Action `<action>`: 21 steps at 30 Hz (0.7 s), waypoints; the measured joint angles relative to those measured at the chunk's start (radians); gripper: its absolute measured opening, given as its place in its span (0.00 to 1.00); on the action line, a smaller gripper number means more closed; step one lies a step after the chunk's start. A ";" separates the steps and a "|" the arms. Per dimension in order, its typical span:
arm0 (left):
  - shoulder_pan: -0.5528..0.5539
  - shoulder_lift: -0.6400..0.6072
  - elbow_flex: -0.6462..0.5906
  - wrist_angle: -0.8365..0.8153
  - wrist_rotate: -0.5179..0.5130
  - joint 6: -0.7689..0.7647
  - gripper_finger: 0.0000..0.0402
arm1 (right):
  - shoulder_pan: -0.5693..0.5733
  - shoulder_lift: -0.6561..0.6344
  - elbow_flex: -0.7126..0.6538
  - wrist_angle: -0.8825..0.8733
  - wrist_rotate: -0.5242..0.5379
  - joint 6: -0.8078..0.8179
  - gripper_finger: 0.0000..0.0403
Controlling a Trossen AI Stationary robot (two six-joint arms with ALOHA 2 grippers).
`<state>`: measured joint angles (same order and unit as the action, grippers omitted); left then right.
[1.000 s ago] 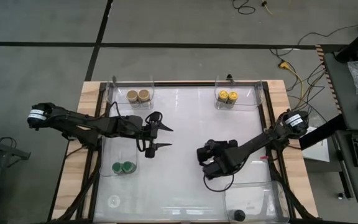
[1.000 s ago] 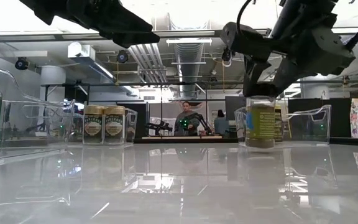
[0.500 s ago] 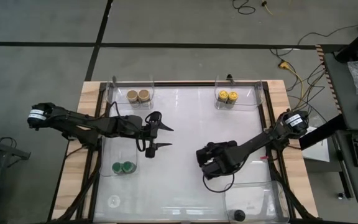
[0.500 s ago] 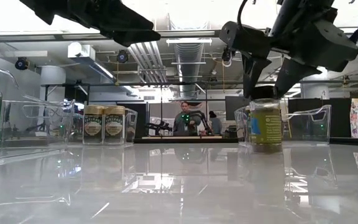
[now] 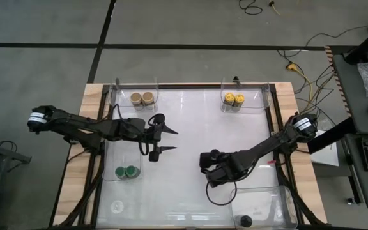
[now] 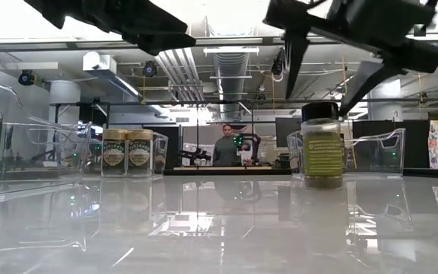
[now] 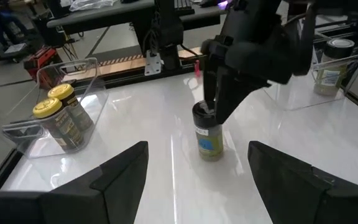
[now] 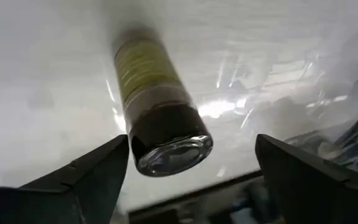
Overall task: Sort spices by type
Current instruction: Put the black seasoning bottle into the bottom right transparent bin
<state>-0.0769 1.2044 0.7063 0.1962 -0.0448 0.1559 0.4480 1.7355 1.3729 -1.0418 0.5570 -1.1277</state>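
Note:
A spice jar with a black lid [image 6: 322,144] stands upright on its base on the white table, a little right of the middle; it also shows in the left wrist view [image 7: 208,134]. My right gripper [image 6: 327,72] hangs open just above it. Its fingers stand on either side of the lid [image 8: 169,146] with a clear gap on only one side. My left gripper [image 5: 171,141] waits open above the table's left half, pointing toward the jar. Other jars sit in the corner bins: tan lids [image 5: 141,98], yellow lids [image 5: 233,99], green lids [image 5: 126,171], one black lid [image 5: 246,221].
Clear plastic bins stand at the four corners of the table: far left [image 5: 117,96], far right [image 5: 264,99], near left [image 5: 110,176], near right [image 5: 280,207]. The white surface between them is bare except for the black-lidded jar. A person sits in the room beyond the far edge [image 6: 225,148].
My right gripper has opened and let go of the black-lidded jar, then risen above it while rolling about its own axis. The jar stays upright on the table where it was set.

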 joint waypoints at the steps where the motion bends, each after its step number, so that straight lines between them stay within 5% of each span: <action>1: 0.000 -0.001 0.000 -0.003 0.000 -0.004 0.65 | 0.000 0.000 0.006 0.000 -0.008 0.039 0.85; 6: 0.000 -0.007 0.000 -0.006 0.000 -0.008 0.65 | -0.001 -0.004 0.022 -0.076 -0.011 0.257 0.89; 14: 0.000 -0.029 0.000 -0.020 0.000 0.006 0.65 | -0.001 -0.063 0.092 -0.162 -0.108 0.849 0.89; 21: -0.001 -0.031 0.000 -0.029 0.002 0.035 0.65 | -0.061 -0.130 0.126 -0.220 -0.193 1.837 0.89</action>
<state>-0.0776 1.1732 0.7063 0.1669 -0.0433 0.1909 0.3869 1.6052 1.4989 -1.2620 0.3643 0.7089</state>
